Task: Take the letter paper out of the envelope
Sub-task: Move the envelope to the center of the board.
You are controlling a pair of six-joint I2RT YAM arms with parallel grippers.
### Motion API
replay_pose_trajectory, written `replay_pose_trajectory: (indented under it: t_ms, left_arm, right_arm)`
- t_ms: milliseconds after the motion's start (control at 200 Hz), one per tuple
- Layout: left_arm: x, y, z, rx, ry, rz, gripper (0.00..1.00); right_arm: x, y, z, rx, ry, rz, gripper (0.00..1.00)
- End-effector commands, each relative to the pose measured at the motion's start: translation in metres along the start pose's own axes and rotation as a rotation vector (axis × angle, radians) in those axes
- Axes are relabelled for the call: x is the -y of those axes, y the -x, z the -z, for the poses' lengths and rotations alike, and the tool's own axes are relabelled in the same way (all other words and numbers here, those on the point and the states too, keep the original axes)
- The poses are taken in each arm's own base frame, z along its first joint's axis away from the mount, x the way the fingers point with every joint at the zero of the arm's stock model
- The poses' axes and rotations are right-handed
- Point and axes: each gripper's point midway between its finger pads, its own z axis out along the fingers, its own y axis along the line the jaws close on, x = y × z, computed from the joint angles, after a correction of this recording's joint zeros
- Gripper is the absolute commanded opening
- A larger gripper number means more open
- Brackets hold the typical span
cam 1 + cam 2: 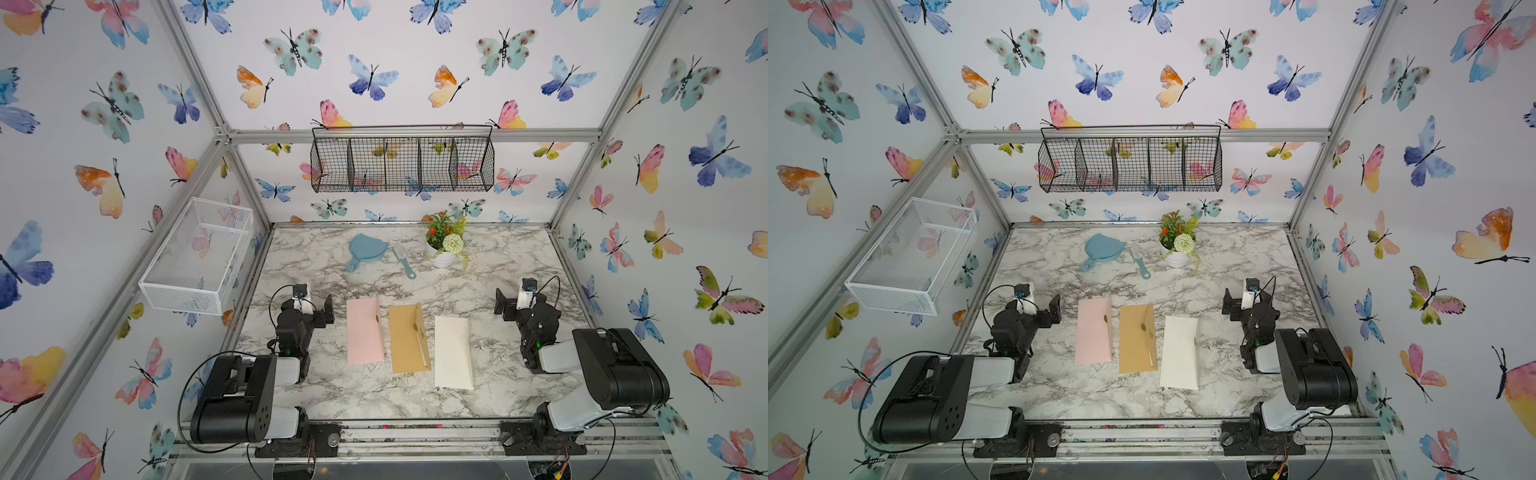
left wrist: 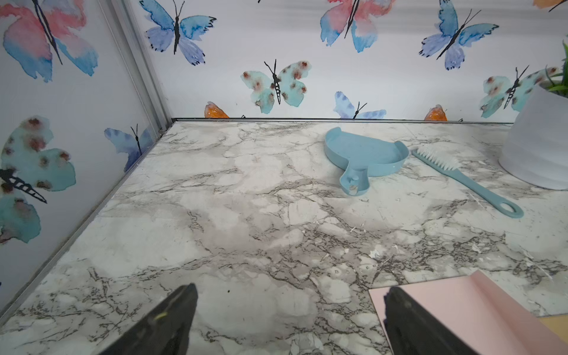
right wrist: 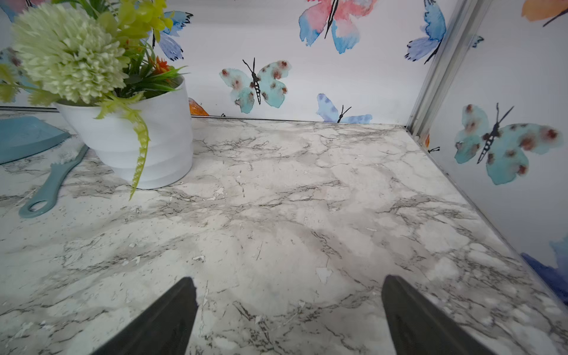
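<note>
Right wrist view: right gripper (image 3: pixel 289 281) over bare marble table (image 3: pixel 276 199).
The jaws stand wide apart with only tabletop between them. A white pot (image 3: pixel 147 144) of artificial flowers stands near the butterfly-papered wall; a blue brush (image 3: pixel 49 190) lies just beside it, next to a blue dustpan (image 3: pixel 24 138).

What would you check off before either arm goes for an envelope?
1. Left jaws spread, nothing between them: ok.
2. Right jaws spread, nothing between them: ok.
3. The pink envelope, tan envelope and white envelope lie flat, side by side between the arms: ok.
4. Which one holds the letter paper: cannot tell.
5. The dustpan, brush and pot sit farther back, off the envelopes: ok.
</note>
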Motion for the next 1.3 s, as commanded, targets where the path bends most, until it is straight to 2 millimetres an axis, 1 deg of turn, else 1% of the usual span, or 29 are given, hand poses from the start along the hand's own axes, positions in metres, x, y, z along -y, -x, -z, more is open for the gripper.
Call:
replay_pose_trajectory:
  t_ms: [0,776,871,926,976,1001,1041,1076,1096,1131,1136,1151,1156,1161,1186,1221,1261,1296]
  left_arm:
    - [-0.006,0.005,-0.002,0.018,0.027,0.012,0.98]
    - [-0.006,0.006,-0.002,0.02,0.029,0.016,0.98]
    - [-0.01,0.006,-0.003,0.017,0.052,0.022,1.0]
    - [-0.012,0.007,-0.002,0.023,0.061,0.02,0.97]
    - [-0.016,0.013,0.0,0.041,0.09,0.025,0.93]
    - [-0.017,0.018,0.002,0.05,0.106,0.026,0.92]
    - [-0.02,0.028,0.006,0.063,0.138,0.025,0.91]
    - [-0.021,0.032,0.01,0.044,0.174,0.029,0.91]
    - [-0.02,0.039,0.011,0.04,0.182,0.04,0.91]
    - [-0.022,0.048,0.015,0.024,0.205,0.095,0.92]
    - [-0.021,0.048,0.015,0.021,0.204,0.105,0.92]
    - [-0.021,0.053,0.017,0.021,0.202,0.137,0.92]
    - [-0.02,0.053,0.017,0.017,0.2,0.141,0.92]
    - [-0.02,0.055,0.017,0.017,0.199,0.154,0.92]
    - [-0.017,0.059,0.019,0.008,0.183,0.198,0.92]
    - [-0.008,0.064,0.021,-0.017,0.129,0.241,0.92]
    - [0.005,0.062,0.021,-0.064,0.066,0.294,0.91]
    - [0.016,0.057,0.022,-0.121,0.015,0.345,0.9]
  right_arm:
    - [0.001,-0.001,-0.003,-0.01,-0.005,-0.004,0.99]
    - [0.0,-0.001,-0.004,-0.012,-0.001,-0.005,0.99]
    - [0.0,-0.001,-0.004,-0.011,0.002,-0.006,0.99]
    - [0.0,-0.001,-0.004,-0.011,0.001,-0.006,0.99]
    - [0.001,0.006,-0.002,0.02,-0.001,0.002,0.98]
    - [-0.003,0.01,-0.001,0.024,0.017,0.015,0.96]
    - [-0.007,0.015,-0.002,0.002,0.041,0.029,0.92]
    - [-0.009,0.022,-0.004,-0.033,0.039,0.029,0.91]
    - [-0.008,0.026,-0.005,-0.059,0.032,0.014,0.91]
    - [-0.007,0.041,-0.006,-0.087,0.022,-0.063,0.91]
    - [-0.007,0.046,-0.006,-0.081,0.022,-0.074,0.91]
    - [-0.008,0.05,-0.006,-0.102,0.028,-0.104,0.91]
    - [-0.009,0.057,-0.007,-0.095,0.033,-0.104,0.91]
    - [-0.01,0.06,-0.007,-0.098,0.039,-0.113,0.91]
    - [-0.018,0.071,-0.005,-0.114,0.086,-0.149,0.91]
    - [-0.035,0.087,0.0,-0.131,0.167,-0.191,0.91]
    - [-0.058,0.104,0.009,-0.15,0.258,-0.222,0.92]
    - [-0.082,0.112,0.019,-0.179,0.325,-0.225,0.92]
